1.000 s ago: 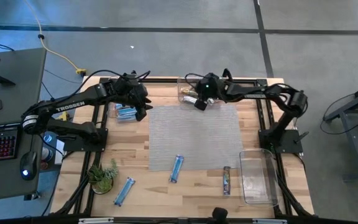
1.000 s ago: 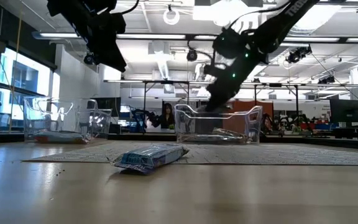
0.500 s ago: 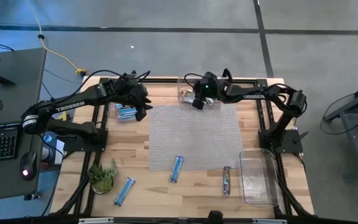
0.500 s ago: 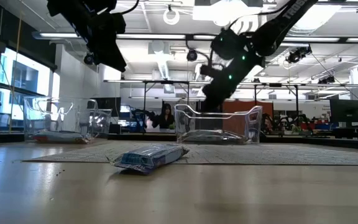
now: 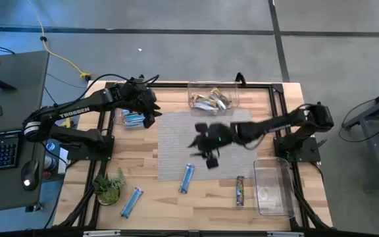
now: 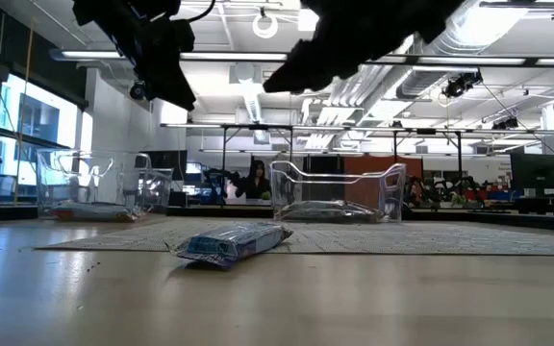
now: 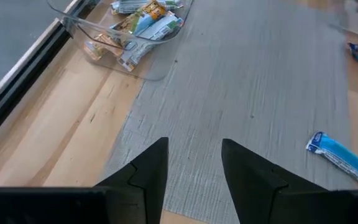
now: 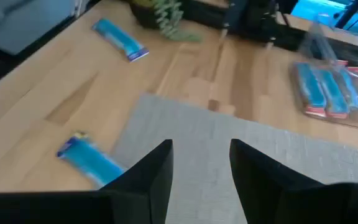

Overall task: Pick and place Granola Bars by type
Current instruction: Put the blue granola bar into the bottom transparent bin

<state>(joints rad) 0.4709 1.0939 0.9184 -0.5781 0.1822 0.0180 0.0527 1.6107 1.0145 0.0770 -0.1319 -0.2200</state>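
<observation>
My right gripper [image 5: 203, 150] hangs open and empty over the middle of the grey mat [image 5: 176, 141]; it also shows in its own wrist view [image 8: 201, 149]. A blue bar [image 5: 187, 178] lies at the mat's near edge, left of that gripper's fingers in its wrist view [image 8: 89, 159]. Another blue bar [image 5: 131, 202] and a dark bar [image 5: 240, 191] lie flat on the wood near the front. My left gripper [image 5: 152, 118] hangs open and empty [image 7: 194, 146] at the mat's far left corner, beside a clear bin of blue bars [image 5: 133, 119].
A clear bin [image 5: 212, 99] at the far middle holds tan and silver bars. Another clear bin [image 5: 273, 187] stands at the near right. A small green plant [image 5: 108, 187] stands at the near left. The mat's middle is bare.
My right gripper has risen out of the far middle bin and swung toward the table's near edge, out over the mat's middle, carrying nothing. The bars in the bin stay where they were.
</observation>
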